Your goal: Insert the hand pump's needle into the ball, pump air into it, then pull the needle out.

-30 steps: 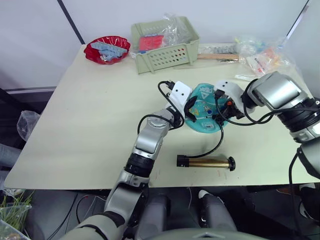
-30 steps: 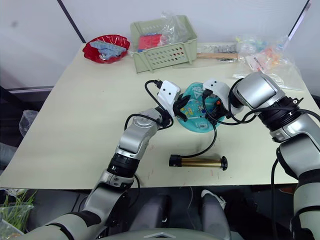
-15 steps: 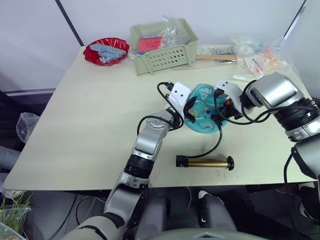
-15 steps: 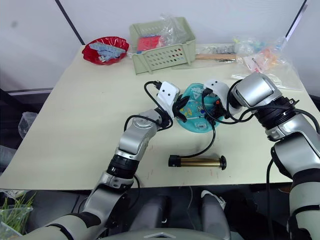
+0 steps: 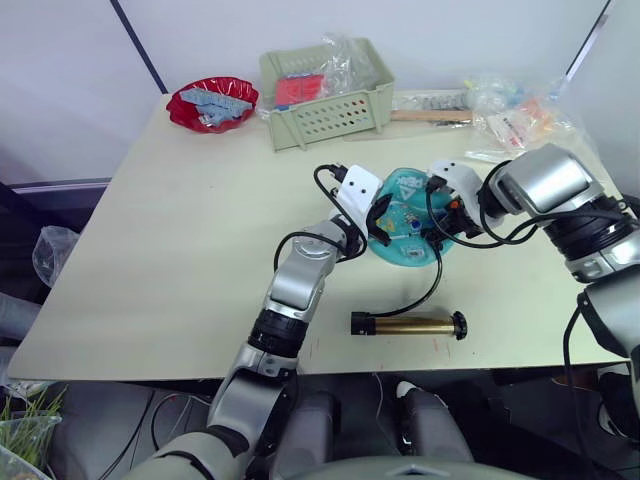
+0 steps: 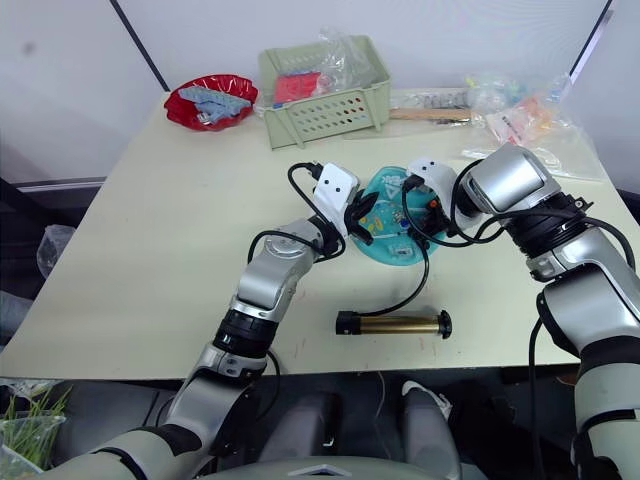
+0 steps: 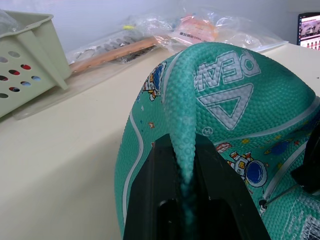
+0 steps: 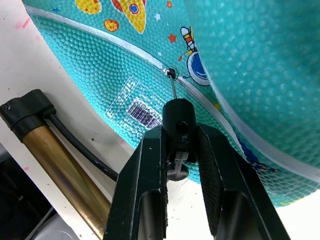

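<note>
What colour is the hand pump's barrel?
Bronze-gold, with black end caps; the hand pump shows best in the left eye view.

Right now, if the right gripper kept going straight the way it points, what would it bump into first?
The ball. The right gripper holds the needle, whose tip sits at the valve hole.

The ball (image 8: 240,75) is pebbled, rubbery teal with smooth printed lines, the hand pump (image 5: 410,324) a glossy bronze metal tube with matt black plastic caps and a smooth rubbery hose, the needle (image 8: 173,89) thin bright metal, the fingers (image 8: 142,180) matt black plastic, the bench (image 5: 180,230) smooth and matt.
</note>
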Controlling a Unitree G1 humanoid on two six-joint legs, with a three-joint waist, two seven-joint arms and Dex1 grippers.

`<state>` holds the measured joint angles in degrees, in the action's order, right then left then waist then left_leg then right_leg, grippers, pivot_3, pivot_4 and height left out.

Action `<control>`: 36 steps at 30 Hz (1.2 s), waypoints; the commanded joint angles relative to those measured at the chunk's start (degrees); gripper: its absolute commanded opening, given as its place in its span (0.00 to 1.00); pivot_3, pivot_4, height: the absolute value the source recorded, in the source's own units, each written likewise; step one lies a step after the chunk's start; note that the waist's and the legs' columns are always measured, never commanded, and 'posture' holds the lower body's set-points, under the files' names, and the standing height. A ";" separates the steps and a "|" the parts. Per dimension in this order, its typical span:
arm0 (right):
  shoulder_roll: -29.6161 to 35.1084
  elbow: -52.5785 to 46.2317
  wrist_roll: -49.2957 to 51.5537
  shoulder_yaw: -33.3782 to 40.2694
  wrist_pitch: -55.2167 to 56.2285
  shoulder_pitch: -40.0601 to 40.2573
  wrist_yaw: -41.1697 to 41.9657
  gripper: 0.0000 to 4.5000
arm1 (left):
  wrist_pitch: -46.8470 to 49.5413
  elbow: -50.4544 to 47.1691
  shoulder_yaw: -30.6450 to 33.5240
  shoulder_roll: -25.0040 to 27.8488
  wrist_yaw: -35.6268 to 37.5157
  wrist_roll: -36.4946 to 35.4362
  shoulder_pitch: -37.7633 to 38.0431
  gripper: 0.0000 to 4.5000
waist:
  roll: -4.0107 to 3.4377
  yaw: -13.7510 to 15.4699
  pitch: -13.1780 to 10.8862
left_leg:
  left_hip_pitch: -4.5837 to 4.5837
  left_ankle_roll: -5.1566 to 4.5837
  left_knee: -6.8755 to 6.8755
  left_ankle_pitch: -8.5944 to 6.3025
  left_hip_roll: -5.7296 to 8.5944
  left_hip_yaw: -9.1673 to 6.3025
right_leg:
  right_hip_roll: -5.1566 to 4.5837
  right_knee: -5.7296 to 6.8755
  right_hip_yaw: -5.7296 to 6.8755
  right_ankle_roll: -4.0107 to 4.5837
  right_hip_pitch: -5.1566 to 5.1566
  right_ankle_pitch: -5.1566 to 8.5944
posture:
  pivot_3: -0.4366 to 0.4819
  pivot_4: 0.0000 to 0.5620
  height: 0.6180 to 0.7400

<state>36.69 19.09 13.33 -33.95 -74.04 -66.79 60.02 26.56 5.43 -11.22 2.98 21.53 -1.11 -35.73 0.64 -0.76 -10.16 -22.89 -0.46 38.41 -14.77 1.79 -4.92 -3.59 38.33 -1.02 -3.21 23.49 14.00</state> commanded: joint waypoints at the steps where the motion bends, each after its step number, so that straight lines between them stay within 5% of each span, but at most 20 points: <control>1: -0.66 -1.04 -2.36 -0.73 2.36 -0.28 -1.76 0.08 | 0.99 0.21 -3.04 -0.72 1.87 -0.12 1.51 0.00 | 0.00 -0.01 0.00 | 0.00 0.00 0.00 0.00 0.00 0.00 | 0.00 0.00 0.00 0.00 0.00 0.00 | 0.48 0.27 1.00; 18: -3.57 -1.85 -5.31 -4.53 5.26 0.09 0.57 0.08 | 0.59 0.74 -2.86 -0.51 2.58 0.16 2.52 0.00 | 0.13 -0.28 0.39 | 0.19 0.00 0.01 0.00 -0.02 0.03 | 0.06 0.22 -0.07 0.04 0.00 -0.02 | 0.48 0.27 1.00; 29: -8.37 4.02 -9.47 -6.47 9.78 -1.63 2.22 0.08 | -2.60 9.43 -3.21 4.88 10.30 0.57 -0.90 0.00 | 0.17 -1.65 0.88 | 0.51 0.00 -0.02 0.00 -0.08 -0.06 | 0.29 0.27 -0.15 0.13 -0.17 -0.06 | 0.48 0.27 1.00; 36: -12.28 10.42 -12.39 -6.75 12.78 -2.53 2.00 0.08 | -2.70 10.66 -3.63 3.81 12.22 -0.22 -1.19 0.00 | 0.22 -1.79 1.15 | 1.20 0.00 -0.17 -0.01 -0.15 -0.10 | 0.46 0.15 -0.24 0.15 -0.82 -0.04 | 0.48 0.27 1.00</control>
<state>26.60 28.05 2.18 -39.46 -63.94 -69.31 62.92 22.59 14.32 -9.79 8.21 28.58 -0.70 -38.58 0.86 -2.55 -9.01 -21.69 -0.46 38.23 -14.79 1.63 -5.02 -3.12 38.48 -1.27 -3.06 22.68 13.95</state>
